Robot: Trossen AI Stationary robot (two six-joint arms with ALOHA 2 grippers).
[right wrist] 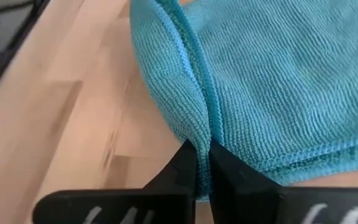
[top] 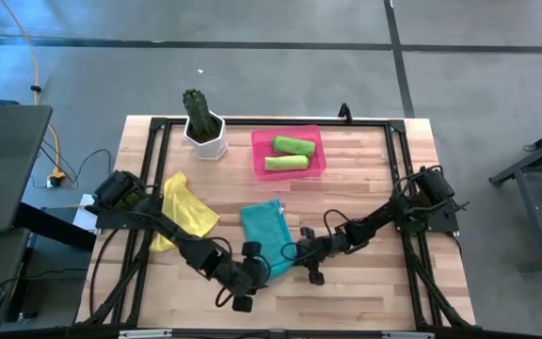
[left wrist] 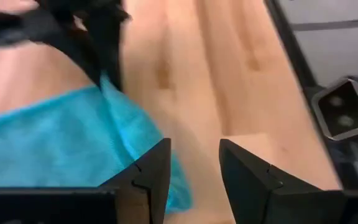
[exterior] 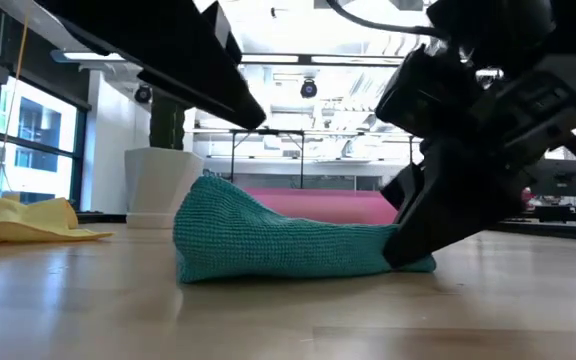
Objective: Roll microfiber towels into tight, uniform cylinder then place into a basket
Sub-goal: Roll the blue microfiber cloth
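Counter: pale wood with a black frame along its edges, both arms reaching in from the middle of the left and right sides toward the middle of the near half.

Teal towel: lies folded near the centre of the counter, toward the near edge, bunched and raised at one end in the low view. Its near corner is pinched.

Right tool: fingers pressed together on a raised fold at the teal towel's hem; the cloth stands up between the tips. In the low view this tool covers the towel's right end.

Left tool: fingers spread, nothing between them, just beside the teal towel's edge near the near edge of the counter. Neither fingertip touches the cloth.

Yellow towel: crumpled flat by the left edge, partly covered by the left arm.

Pink basket: at the far edge, middle, holding two rolled green towels side by side.

Cactus in a white pot: far edge, left of the basket.

Open room: bare wood along the right half, and between basket and teal towel. The strip at the near edge is mostly bare wood.
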